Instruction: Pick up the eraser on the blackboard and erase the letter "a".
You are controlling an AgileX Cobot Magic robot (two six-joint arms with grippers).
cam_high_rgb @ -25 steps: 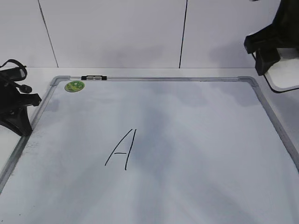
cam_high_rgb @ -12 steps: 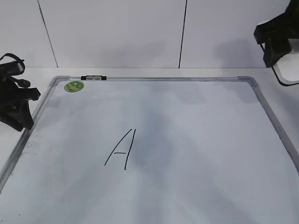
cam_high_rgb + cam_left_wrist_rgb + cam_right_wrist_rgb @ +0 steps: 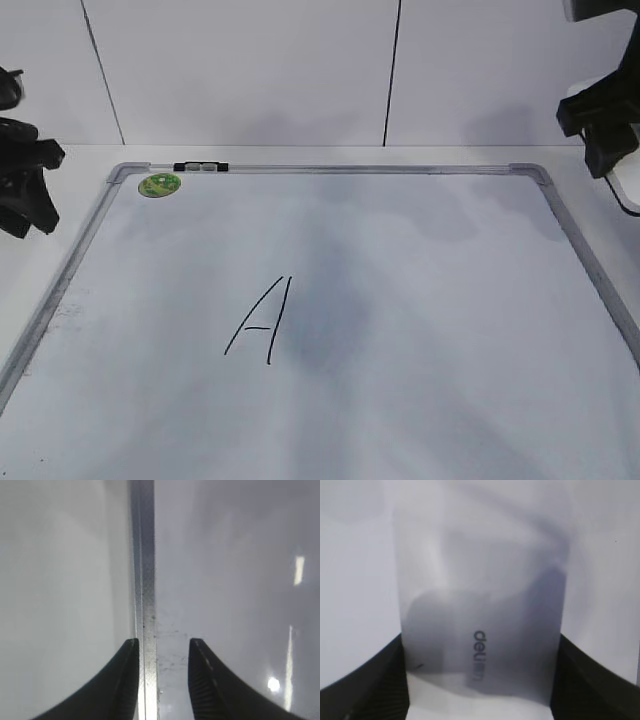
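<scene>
The blackboard (image 3: 330,169) lies flat, a white board in a grey frame. A large capital "A" (image 3: 262,320) is written at its middle. No small letter "a" shows anywhere. My right gripper (image 3: 603,125) hangs beyond the board's far right corner. In the right wrist view it (image 3: 481,647) is shut on the white eraser (image 3: 480,580), which fills the gap between the jaws; its white edge shows at the exterior view's right edge (image 3: 628,190). My left gripper (image 3: 25,195) is off the board's left side, open and empty (image 3: 162,647), over the frame rail (image 3: 143,580).
A round green sticker (image 3: 159,184) sits in the board's far left corner. A small black and white piece (image 3: 200,167) lies on the far frame rail. A white panelled wall stands behind the board. Faint grey shadows cover the board's middle.
My left gripper has moved up and left, away from the board's left rail. My right gripper with the eraser has moved right, towards the edge of view.
</scene>
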